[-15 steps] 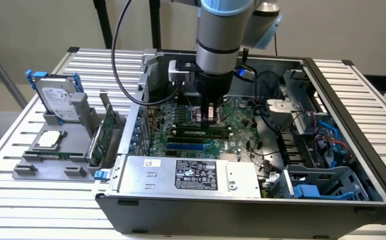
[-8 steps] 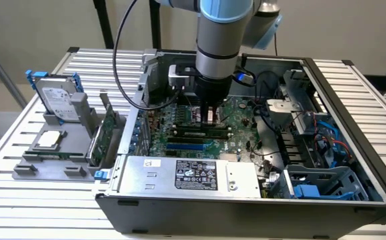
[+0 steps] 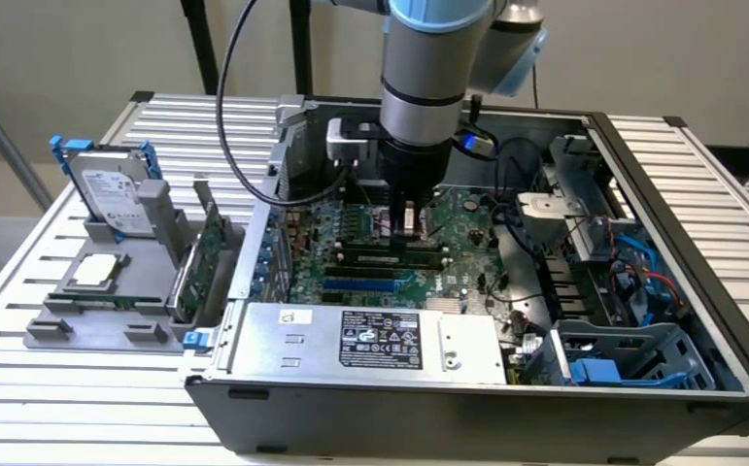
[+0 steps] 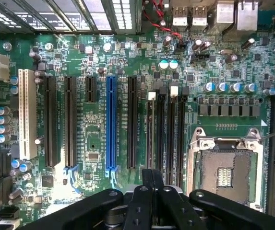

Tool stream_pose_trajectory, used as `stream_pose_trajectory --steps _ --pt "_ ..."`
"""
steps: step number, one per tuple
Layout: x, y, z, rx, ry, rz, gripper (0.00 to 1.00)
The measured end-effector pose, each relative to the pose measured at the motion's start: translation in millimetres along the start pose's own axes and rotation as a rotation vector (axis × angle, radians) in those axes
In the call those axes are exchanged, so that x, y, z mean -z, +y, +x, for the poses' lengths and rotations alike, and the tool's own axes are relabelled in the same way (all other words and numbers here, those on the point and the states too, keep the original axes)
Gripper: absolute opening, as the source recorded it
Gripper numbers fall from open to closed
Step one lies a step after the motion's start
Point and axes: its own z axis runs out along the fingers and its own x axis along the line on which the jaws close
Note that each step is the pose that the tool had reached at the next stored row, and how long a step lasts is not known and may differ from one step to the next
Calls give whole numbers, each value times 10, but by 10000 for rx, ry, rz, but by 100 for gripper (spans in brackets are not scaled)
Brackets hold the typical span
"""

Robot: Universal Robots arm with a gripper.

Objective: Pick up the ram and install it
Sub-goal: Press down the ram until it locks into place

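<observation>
Reaches straight down from above into open case (image 3: 478, 422) on slatted table (image 3: 63, 398). Ends in gripper (image 3: 408, 225) low over motherboard (image 3: 465, 218), about mid-board in the exterior view.

From the wrist: fingers (image 4: 144, 191) drawn tight together, with only a thin seam between them. Clenched, as far as can be told, on top edge of ram (image 4: 150, 134). Ram seen edge-on as a narrow dark line. Runs from the seam along the first memory slot, up to a white latch (image 4: 151, 95). Lies just beside a black slot (image 4: 131, 122), one further from blue slot (image 4: 111, 122). Stands upright and in line with the slot. Cannot tell whether pressed fully home. Three more memory slots (image 4: 172, 136) alongside, on the side toward CPU socket (image 4: 226, 170). Far across the board, past several black slots, white slot (image 4: 28, 112).

Towards the near edge of the case in the exterior view, lying flat, power supply (image 3: 367, 340) with a label.

Outside the case, on the exterior view's left, grey holder (image 3: 102, 330) on the table. In it, upright: hard drive (image 3: 113, 189) with blue rails, and green card (image 3: 206, 257) nearest the case wall. Well apart from the gripper, both.
</observation>
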Motion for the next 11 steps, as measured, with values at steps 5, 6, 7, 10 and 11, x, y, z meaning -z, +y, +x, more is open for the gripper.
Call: stream_pose_trajectory --steps 5,6,7,10,11 --pt "128 2 0 1 0 -6 0" --pt "128 1 0 1 0 -6 0" --pt "129 1 0 1 0 -6 0" --pt "129 2 0 1 2 -6 0" --pt "129 2 0 1 2 -6 0"
